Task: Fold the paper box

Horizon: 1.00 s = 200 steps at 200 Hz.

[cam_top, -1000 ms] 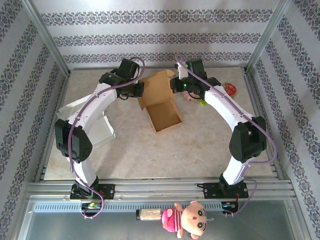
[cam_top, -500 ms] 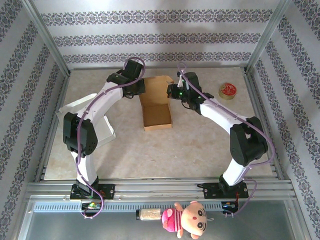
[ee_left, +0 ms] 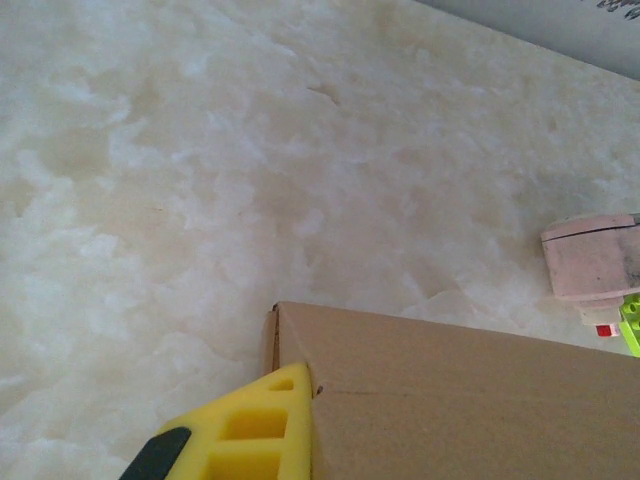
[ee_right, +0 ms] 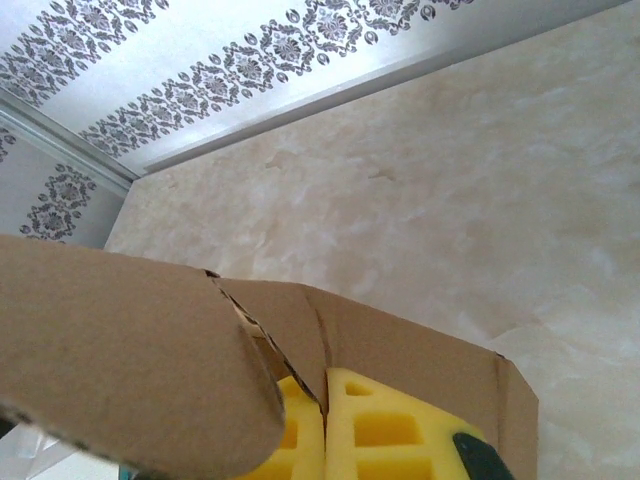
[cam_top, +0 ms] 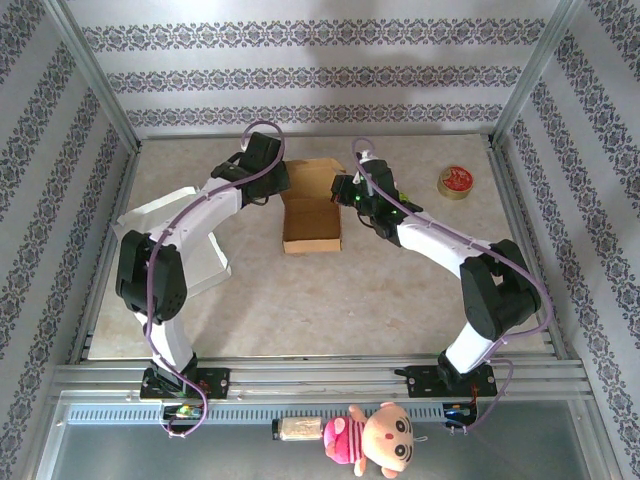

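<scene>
Together, left hand and right hand pinch the paper box.

paper box: centre, between left gripper and right gripper
tape roll: right of box, well apart
doll: nearest, before front rail

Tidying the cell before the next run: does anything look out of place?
Nothing looks spilled or damaged. The box stands upright. Two oddities: a doll lies by the near rail, off the table, and white sheets at the left edge lie skewed, partly under the left arm.
</scene>
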### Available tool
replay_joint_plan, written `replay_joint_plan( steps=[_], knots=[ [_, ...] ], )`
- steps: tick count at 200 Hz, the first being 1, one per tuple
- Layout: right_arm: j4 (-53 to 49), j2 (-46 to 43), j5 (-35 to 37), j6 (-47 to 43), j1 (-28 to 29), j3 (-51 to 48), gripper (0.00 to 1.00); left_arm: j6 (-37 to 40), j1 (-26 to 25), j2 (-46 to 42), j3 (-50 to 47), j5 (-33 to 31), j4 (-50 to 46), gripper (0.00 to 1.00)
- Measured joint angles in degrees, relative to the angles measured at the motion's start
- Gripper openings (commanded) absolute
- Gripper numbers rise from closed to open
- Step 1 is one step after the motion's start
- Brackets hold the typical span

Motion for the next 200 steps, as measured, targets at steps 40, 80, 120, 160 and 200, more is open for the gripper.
replay_joint_plan(
  steps=[40, 80, 120, 160, 200],
  knots=[
    [0.6, -0.6, 1.4, 3.2, 0.7, -1.1, 0.00, -0.2, 0.0, -0.5, -0.8, 0.3, 0.8, 0.02],
    [1.0, -0.9, 1.8, 9.1, 0.8, -1.9, 0.00, -0.1, -0.4, -0.6, -0.8, 0.4, 0.8, 0.02],
    [-1.1, -0.4, 1.9, 14.1, 0.8, -0.3, 0.00, -0.1, -0.7, -0.7, -0.8, -0.1, 0.8, 0.01],
    [-4.7, 1.7, 1.9, 16.3, -0.3, 4.5, 0.00, 0.1, -1.2, -1.2, -0.5, -0.3, -0.3, 0.01],
    [-5.5, 2.1, 1.7, 17.2, -0.8, 5.5, 0.00, 0.8, -2.0, -1.3, 0.5, -1.1, -2.0, 0.01]
  ],
)
